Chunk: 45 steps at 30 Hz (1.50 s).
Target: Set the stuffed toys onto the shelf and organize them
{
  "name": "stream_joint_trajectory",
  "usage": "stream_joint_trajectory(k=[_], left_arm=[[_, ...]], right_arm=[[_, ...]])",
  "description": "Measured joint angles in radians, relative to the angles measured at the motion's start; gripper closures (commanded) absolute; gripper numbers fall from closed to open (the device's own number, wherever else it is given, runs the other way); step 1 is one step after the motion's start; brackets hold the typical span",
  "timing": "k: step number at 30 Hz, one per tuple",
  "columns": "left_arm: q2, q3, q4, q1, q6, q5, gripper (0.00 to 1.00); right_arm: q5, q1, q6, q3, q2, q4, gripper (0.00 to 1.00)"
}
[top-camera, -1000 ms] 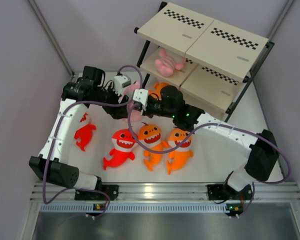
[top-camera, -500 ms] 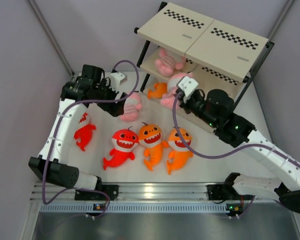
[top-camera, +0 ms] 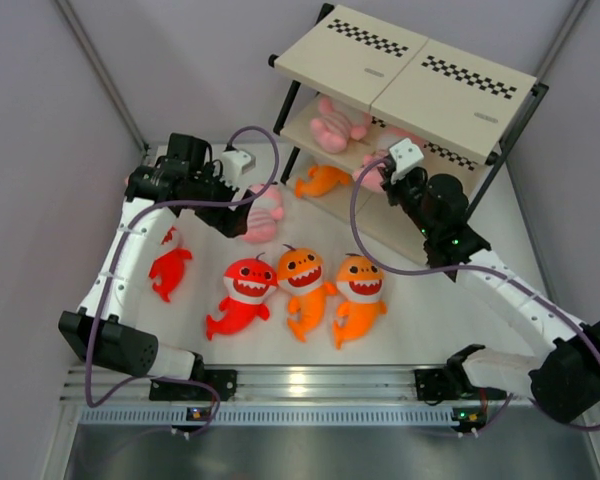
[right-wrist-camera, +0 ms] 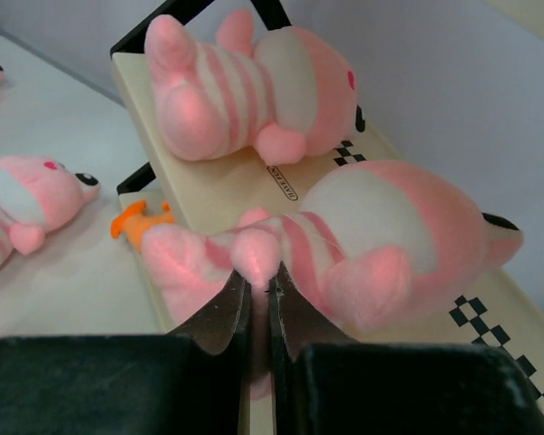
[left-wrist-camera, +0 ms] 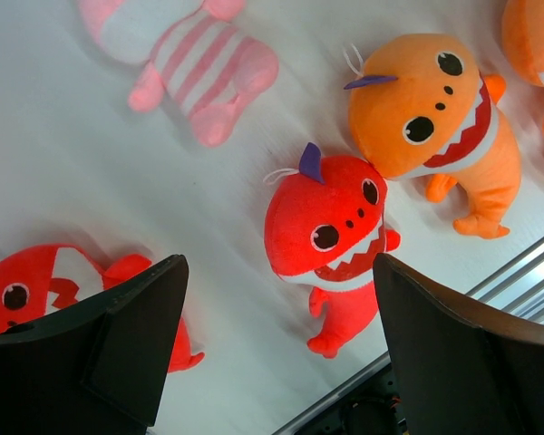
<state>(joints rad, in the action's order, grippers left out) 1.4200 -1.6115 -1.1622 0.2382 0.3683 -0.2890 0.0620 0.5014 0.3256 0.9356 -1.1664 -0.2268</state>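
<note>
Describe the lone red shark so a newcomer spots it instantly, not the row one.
From the shelf at back right, cross the table to its left side. The lone red shark lies beside the left arm's white link, apart from the front row, where the other red shark adjoins two orange sharks.

The white worktop (top-camera: 420, 320) has plain grey walls (top-camera: 30, 200) to its left, right and behind it. A shiny metal rail (top-camera: 320, 380) runs along its front edge.
</note>
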Motion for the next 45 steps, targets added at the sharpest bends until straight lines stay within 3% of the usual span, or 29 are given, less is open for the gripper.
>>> stream_joint_trajectory(k=[9,20,36,45], left_arm=[[0.0,0.001,0.0,0.0,0.0,-0.003,0.12],[0.0,0.011,0.002,0.0,0.001,-0.009,0.12],[0.0,0.011,0.002,0.0,0.005,-0.009,0.12],[0.0,0.011,0.002,0.0,0.008,-0.009,0.12]], right_arm=[[-0.184,-0.17,-0.134,-0.087,-0.015,-0.211,1.0],[-0.33,-0.177,-0.202,-0.11,-0.148,-0.463,1.0],[-0.381,-0.183,-0.31,-0.005,-0.334,-0.623,1.0],[-0.308,-0.156,-0.341,-0.027,-0.349,-0.684,0.98]])
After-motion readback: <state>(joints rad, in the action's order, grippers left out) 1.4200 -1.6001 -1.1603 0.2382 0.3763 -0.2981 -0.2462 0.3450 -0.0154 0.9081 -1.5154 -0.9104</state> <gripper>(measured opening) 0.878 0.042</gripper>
